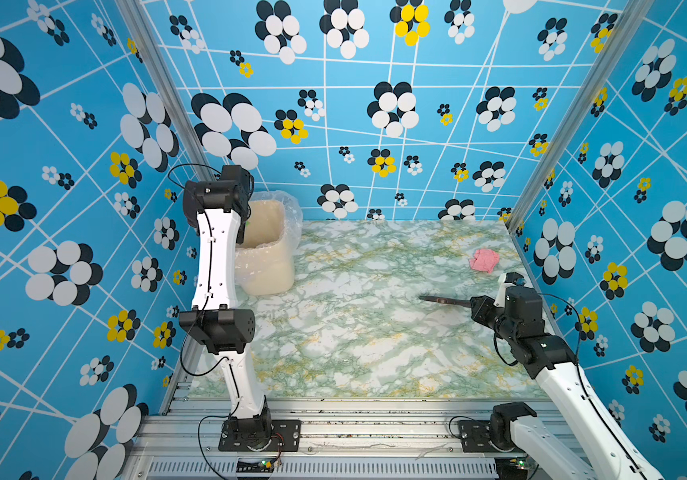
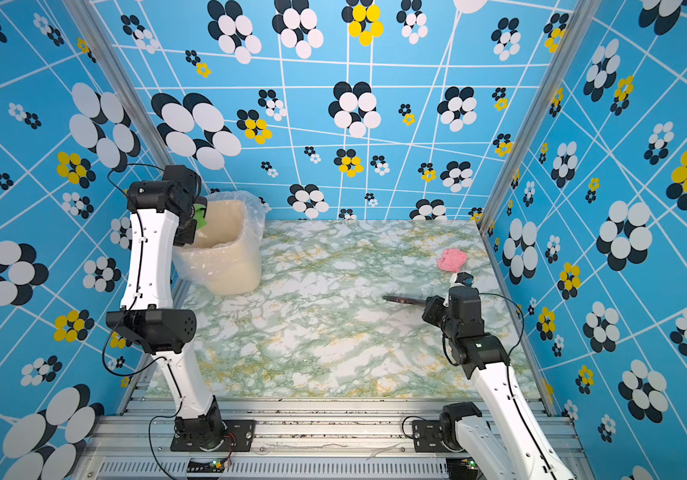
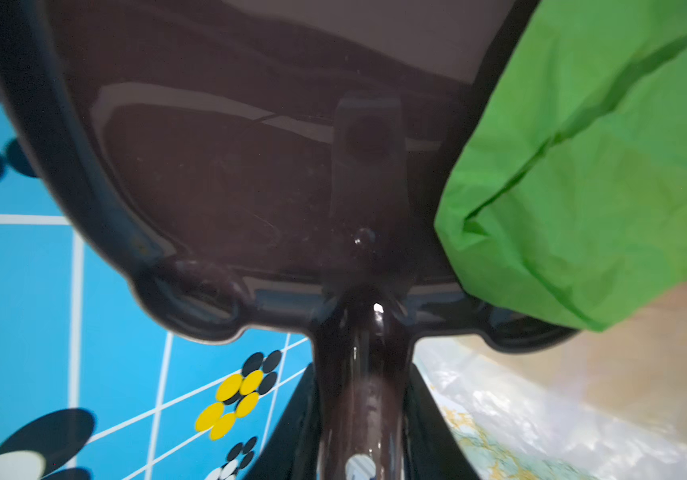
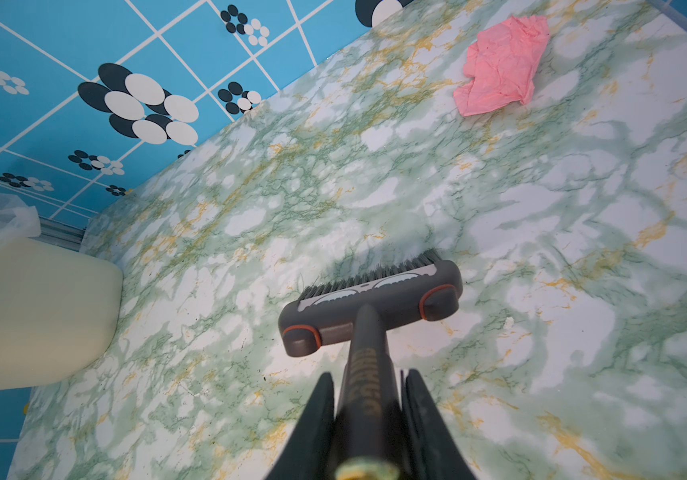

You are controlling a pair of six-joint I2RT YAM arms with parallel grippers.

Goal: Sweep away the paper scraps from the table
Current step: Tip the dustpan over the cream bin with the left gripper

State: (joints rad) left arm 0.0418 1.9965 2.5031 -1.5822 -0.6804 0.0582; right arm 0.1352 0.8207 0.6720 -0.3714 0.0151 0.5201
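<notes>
Paper scrap (image 3: 583, 174), green, on dustpan (image 3: 229, 166) over bin (image 2: 229, 249), left hand (image 3: 360, 388) gripping dustpan, right hand (image 4: 369, 386) gripping brush (image 4: 375, 299)

Cream bin (image 1: 267, 274) with clear liner (image 1: 288, 203) far left, dark brown dustpan (image 3: 229, 166), grey brush (image 4: 396, 297), blue flowered walls (image 1: 416, 104)

dustpan (image 3: 229, 174): glossy brown plastic; pink scrap (image 4: 501, 68): crumpled matt paper; table (image 1: 375, 340): smooth

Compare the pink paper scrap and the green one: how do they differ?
The pink scrap lies on the table, clear of the brush; the green scrap is off the table, against the dustpan over the lined bin. The pink scrap shows whole; the green scrap is partly hidden. Both are crumpled paper.
</notes>
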